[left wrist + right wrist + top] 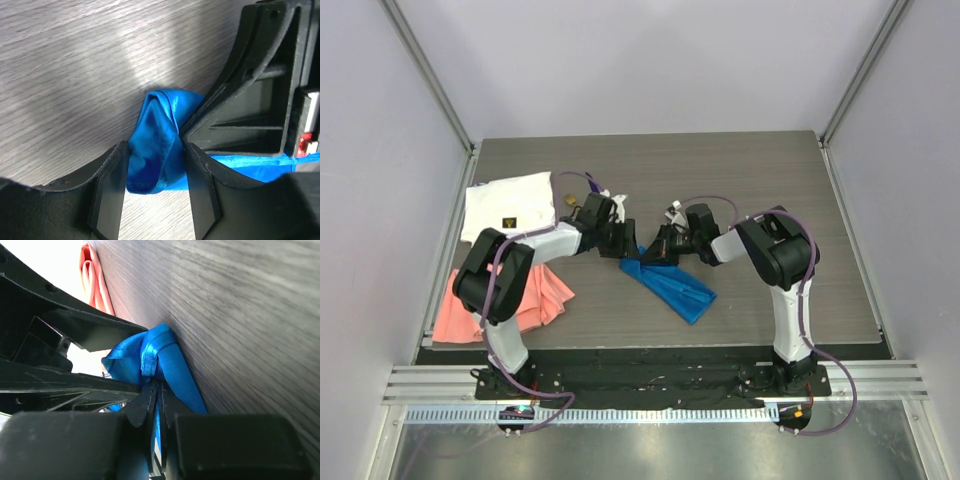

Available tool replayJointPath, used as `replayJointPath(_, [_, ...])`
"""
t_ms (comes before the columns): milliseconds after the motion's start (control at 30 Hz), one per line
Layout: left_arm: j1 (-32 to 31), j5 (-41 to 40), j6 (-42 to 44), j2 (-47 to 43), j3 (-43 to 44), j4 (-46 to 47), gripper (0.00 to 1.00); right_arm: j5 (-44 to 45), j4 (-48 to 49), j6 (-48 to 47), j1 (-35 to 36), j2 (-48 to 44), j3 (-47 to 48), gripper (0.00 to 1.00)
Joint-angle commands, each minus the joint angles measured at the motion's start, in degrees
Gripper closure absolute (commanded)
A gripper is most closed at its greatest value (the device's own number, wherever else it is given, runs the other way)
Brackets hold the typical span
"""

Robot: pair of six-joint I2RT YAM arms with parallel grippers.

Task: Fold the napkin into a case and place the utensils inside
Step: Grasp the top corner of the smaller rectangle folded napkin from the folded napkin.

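Right hand pinches the napkin at its far end; left hand straddles that end, jaws apart; cloth trails rightward, toward the arms.

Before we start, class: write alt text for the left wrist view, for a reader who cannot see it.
A bunched fold of bright blue napkin sits between the two black fingers of the left pincer, over a grey wood-grain table.
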Motion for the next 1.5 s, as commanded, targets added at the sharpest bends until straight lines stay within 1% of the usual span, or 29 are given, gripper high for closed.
replayJointPath(0, [0.3,5.4,-2.6,-1.8,-6.6,9.9,0.48,-0.5,-3.0,-2.8,-0.5,-3.9,-0.4,0.89])
replayJointPath(33, [0.3,5.4,-3.3,-3.6,-8.2,13.6,0.48,-0.2,-3.7,-4.0,-0.7,-5.1,-0.5,0.89])
replayJointPath(133, [0.3,5.3,-5.5,-7.1,-13.3,19.8,0.48,0.0,-5.0,-4.8,-1.0,-6.7,-1.3,0.88])
replayJointPath(233, [0.3,5.9,-7.6,-7.7,-15.7,23.2,0.48,0.3,-5.3,-4.9,-1.2,-7.8,-2.1,0.87])
replayJointPath(433, [0.3,4.9,-11.3,-7.7,-17.2,25.0,0.48,0.6,-5.7,-4.8,-1.1,-8.3,-3.0,0.86])
replayJointPath(533, [0.3,4.8,-14.2,-8.5,-18.8,28.8,0.47,0.2,-2.9,-2.9,-0.4,-8.2,-4.6,0.87])
replayJointPath(600, [0.3,4.1,-15.0,-9.2,-19.7,29.8,0.47,0.1,-0.2,-1.0,0.1,-8.3,-5.9,0.87])
replayJointPath(700, [0.2,4.2,-15.7,-9.0,-20.1,30.6,0.46,0.4,1.2,0.0,0.9,-8.4,-6.6,0.88])
replayJointPath(767, [0.2,4.5,-16.9,-8.8,-20.8,31.8,0.45,0.5,2.5,0.6,1.5,-8.2,-6.8,0.88])
replayJointPath(800, [0.2,4.7,-17.2,-8.8,-21.5,33.1,0.41,0.5,3.0,1.3,1.6,-8.2,-6.9,0.88])
replayJointPath(867, [0.2,4.7,-18.0,-8.9,-22.1,34.1,0.41,0.8,3.2,1.6,1.7,-8.7,-7.1,0.88])
replayJointPath(1033, [0.2,4.5,-19.3,-9.7,-24.0,37.2,0.40,0.9,0.6,0.3,1.7,-9.6,-6.3,0.88])
replayJointPath(1233, [0.1,4.1,-23.1,-9.2,-26.3,41.9,0.41,0.9,2.4,1.6,2.4,-9.1,-6.5,0.88])
replayJointPath(1367, [-0.2,3.5,-25.0,-8.8,-27.2,44.5,0.43,0.6,6.6,4.6,3.2,-6.5,-6.4,0.88])
replayJointPath(1467, [-0.8,2.3,-25.6,-8.7,-27.3,44.5,0.44,0.6,9.4,6.6,3.9,-4.1,-5.7,0.88])
